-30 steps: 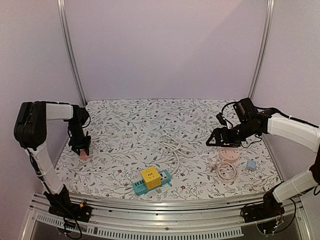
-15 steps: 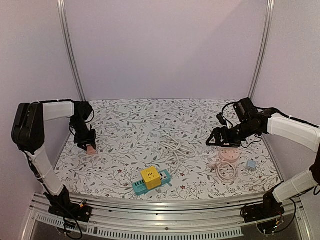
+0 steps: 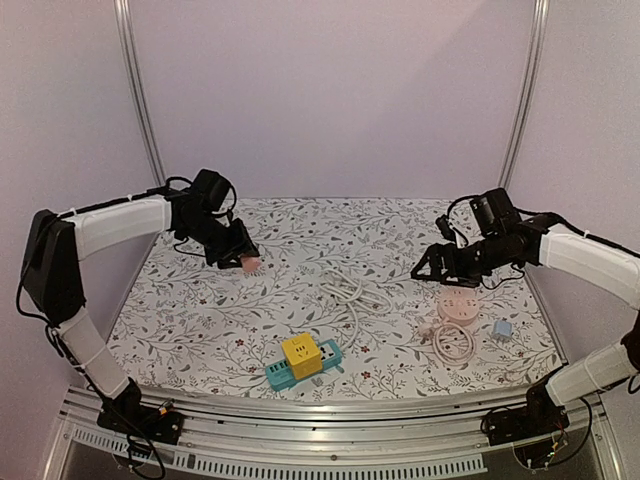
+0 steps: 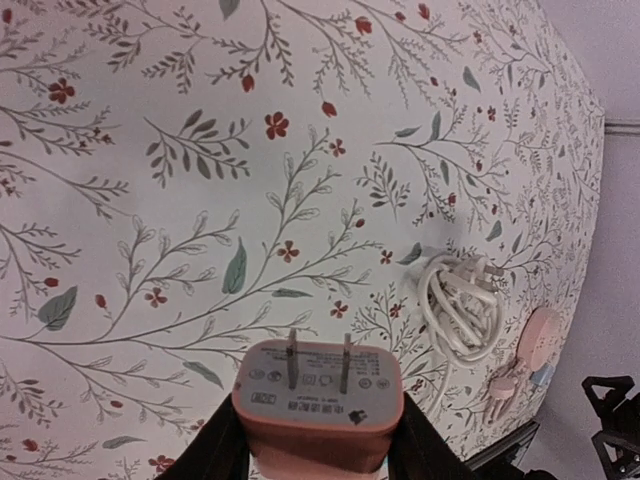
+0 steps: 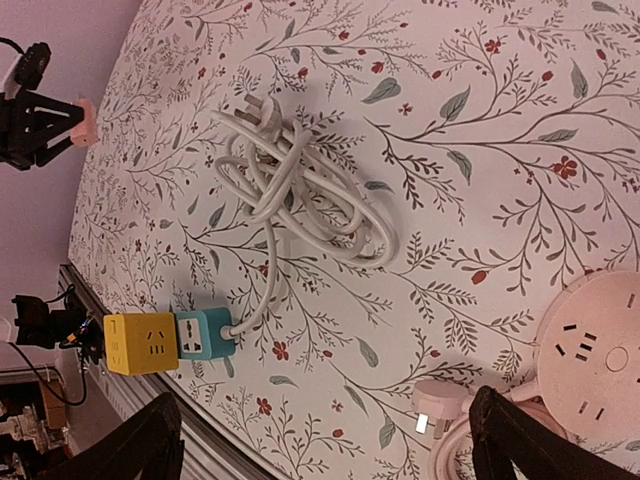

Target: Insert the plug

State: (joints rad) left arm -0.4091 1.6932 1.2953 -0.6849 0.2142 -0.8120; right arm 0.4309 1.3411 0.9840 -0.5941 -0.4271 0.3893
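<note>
I am holding the pink plug (image 4: 318, 400) in my left tool (image 3: 240, 255). The tool is closed narrow on the plug's 2 sides, and the 2 flat pins are pointing away from the wrist, out over the flowered worktop (image 3: 200, 310). My right tool (image 3: 428, 275) is standing wide open with nothing in it, at the right of the top view, just above the round pink socket (image 3: 457, 308).

I am judging that I am carrying the plug toward a socket, and I cannot tell yet which 1 is meant. To do this well, I am planning to hold the pins square to the socket face, line both pins over 1 pair of slots, and press straight in without rocking. A tilted plug would catch on 1 pin and push the socket away, so the open right tool could steady the socket body while I press. The path should pass clear of the white cable (image 3: 345, 290) coiled at the centre of the top view.

In the left wrist view the plug is sitting at the bottom centre, between the tool's 2 fingers (image 4: 225, 450). In the top view it is left of centre, in the upper part of the worktop. The yellow block (image 3: 300, 353) on the teal strip (image 3: 325, 358) is lying at lower centre, well apart from the plug. The round pink socket is farther off, at the right, with the white cable between.
</note>
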